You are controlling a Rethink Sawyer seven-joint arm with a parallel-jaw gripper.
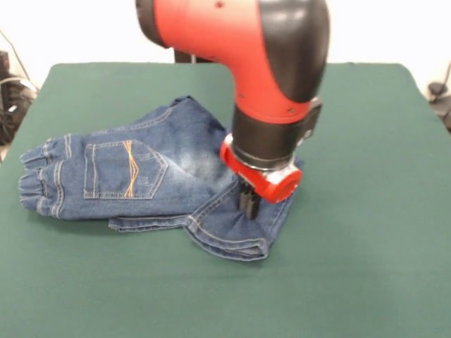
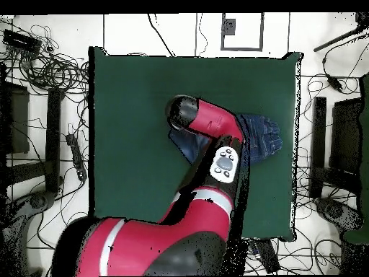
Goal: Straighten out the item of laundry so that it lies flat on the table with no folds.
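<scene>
The item of laundry (image 1: pixel 141 176), small blue denim jeans, lies crumpled on the green table (image 1: pixel 366 225). Its gathered waistband points left and a back pocket (image 1: pixel 123 170) with orange stitching faces up. The legs are folded over each other toward the right, and a hem (image 1: pixel 232 246) is doubled under near the front. My gripper (image 1: pixel 249 205) comes straight down onto that folded leg part. Its dark fingers sit together with their tips in the denim. In the overhead view the arm (image 2: pixel 216 137) hides the gripper and the middle of the jeans (image 2: pixel 261 134).
Green cloth (image 2: pixel 130 108) stretches wide on all sides of the jeans but the left, where the waistband lies close to the table's edge. Cables and stands (image 2: pixel 50 79) lie on the floor beyond the table's edges.
</scene>
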